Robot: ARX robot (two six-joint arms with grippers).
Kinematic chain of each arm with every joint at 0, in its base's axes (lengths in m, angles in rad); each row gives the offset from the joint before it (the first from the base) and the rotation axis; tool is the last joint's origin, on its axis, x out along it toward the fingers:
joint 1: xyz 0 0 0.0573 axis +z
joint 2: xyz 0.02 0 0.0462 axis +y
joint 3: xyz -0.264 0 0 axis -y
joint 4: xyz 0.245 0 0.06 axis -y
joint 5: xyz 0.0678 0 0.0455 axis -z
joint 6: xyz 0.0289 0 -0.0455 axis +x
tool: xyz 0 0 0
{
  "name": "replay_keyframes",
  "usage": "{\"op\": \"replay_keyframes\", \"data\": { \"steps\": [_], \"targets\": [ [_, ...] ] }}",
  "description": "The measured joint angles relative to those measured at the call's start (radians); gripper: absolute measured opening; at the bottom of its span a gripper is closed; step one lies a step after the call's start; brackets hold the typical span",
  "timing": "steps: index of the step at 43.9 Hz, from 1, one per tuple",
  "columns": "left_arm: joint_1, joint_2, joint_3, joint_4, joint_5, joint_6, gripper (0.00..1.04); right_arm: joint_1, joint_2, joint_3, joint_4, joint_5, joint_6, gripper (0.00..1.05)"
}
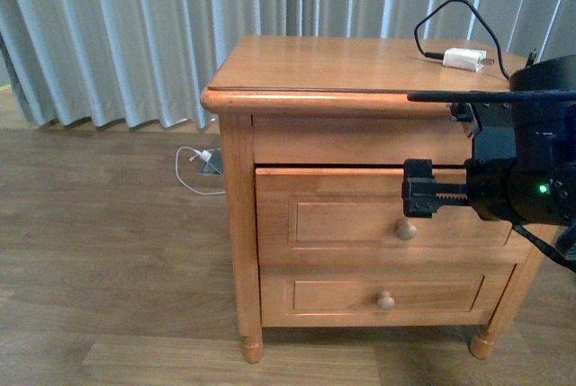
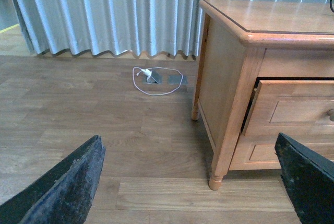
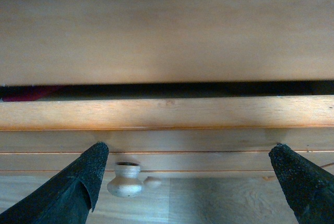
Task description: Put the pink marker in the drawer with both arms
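The upper drawer (image 1: 360, 215) of the wooden nightstand stands pulled out a little, with a dark gap above its front. My right gripper (image 1: 416, 190) is open and empty, just in front of the drawer front and above its round knob (image 1: 407, 229). In the right wrist view, the drawer's top edge (image 3: 167, 112) lies ahead of the open gripper (image 3: 190, 182), with the knob (image 3: 125, 178) near one finger. A dim pink-red shape (image 3: 28, 93) shows in the gap; it may be the pink marker. My left gripper (image 2: 188, 182) is open and empty above the floor, beside the nightstand.
A white charger plug (image 1: 463, 59) with a black cable lies on the nightstand top. The lower drawer (image 1: 385, 300) is shut. A white cable and floor socket (image 2: 156, 79) lie by the grey curtain (image 1: 117, 35). Wooden floor lies to the left.
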Motion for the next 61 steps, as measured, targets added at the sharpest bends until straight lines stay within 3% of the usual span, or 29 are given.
{"op": "replay_keyframes", "data": {
  "steps": [11, 26, 49, 61],
  "targets": [
    [0.0, 0.0, 0.0, 0.0, 0.0, 0.0, 0.99, -0.001, 0.056, 0.031, 0.098, 0.019, -0.002, 0.96],
    [0.0, 0.0, 0.0, 0.0, 0.0, 0.0, 0.99, -0.008, 0.043, 0.019, 0.088, 0.009, -0.006, 0.96],
    [0.0, 0.0, 0.0, 0.0, 0.0, 0.0, 0.99, -0.021, -0.356, -0.163, -0.149, -0.12, 0.051, 0.96],
    [0.0, 0.0, 0.0, 0.0, 0.0, 0.0, 0.99, -0.054, -0.779, -0.358, -0.337, -0.233, 0.118, 0.96]
  ]
}}
